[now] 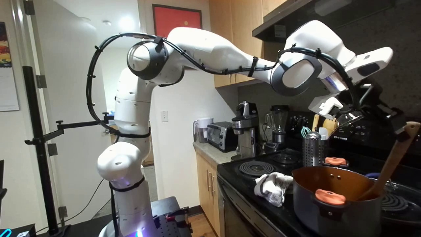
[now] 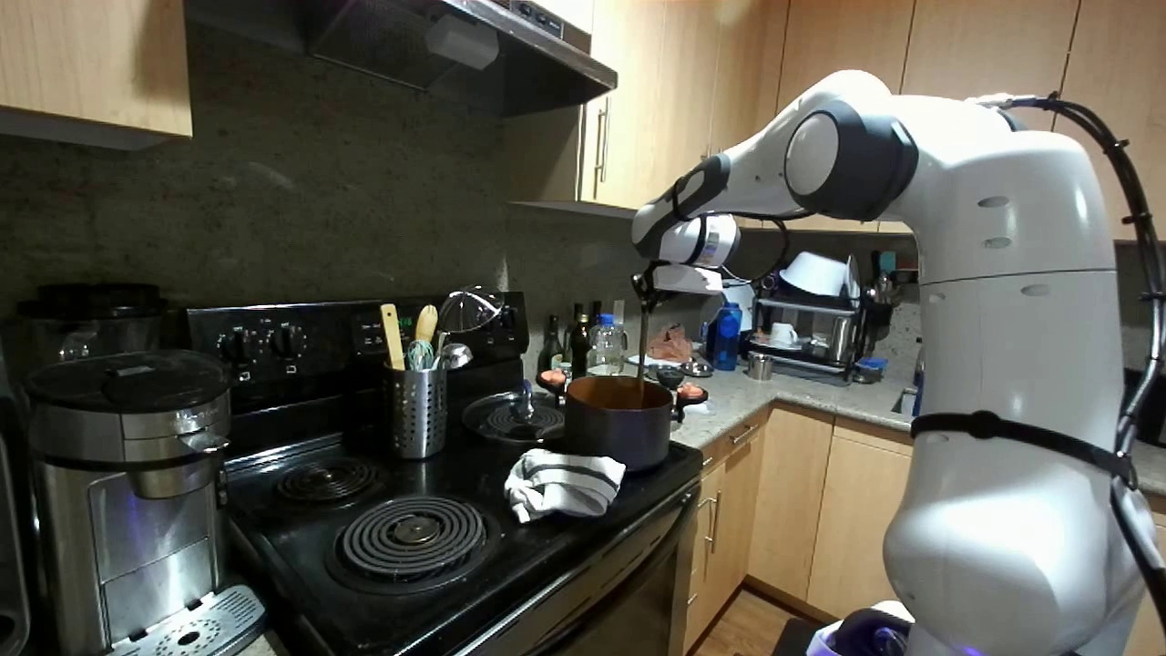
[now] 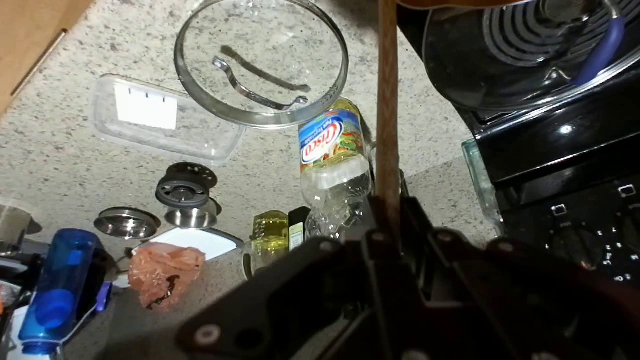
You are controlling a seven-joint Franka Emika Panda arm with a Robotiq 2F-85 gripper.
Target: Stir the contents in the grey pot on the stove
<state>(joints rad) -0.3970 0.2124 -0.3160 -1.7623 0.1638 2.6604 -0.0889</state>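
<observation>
The grey pot (image 1: 335, 214) stands on the black stove (image 2: 301, 547). It shows in both exterior views (image 2: 618, 435), and a bit of its orange-brown rim is at the top of the wrist view (image 3: 460, 2). A long wooden spoon (image 1: 394, 158) leans steeply in the pot, its lower end inside against the far side from the towel. My gripper (image 1: 402, 131) is shut on the upper part of the spoon handle, above and beside the pot. The wrist view shows the handle (image 3: 388, 100) between the fingertips (image 3: 391, 210). The contents are hidden inside the pot.
A striped towel (image 2: 560, 483) lies against the pot. A metal utensil holder (image 2: 419, 415) and a glass lid with a blue handle (image 3: 595, 60) are on the stove. Bottles (image 3: 332, 150) and another glass lid (image 3: 265, 60) are on the counter. A range hood (image 2: 547, 55) hangs overhead.
</observation>
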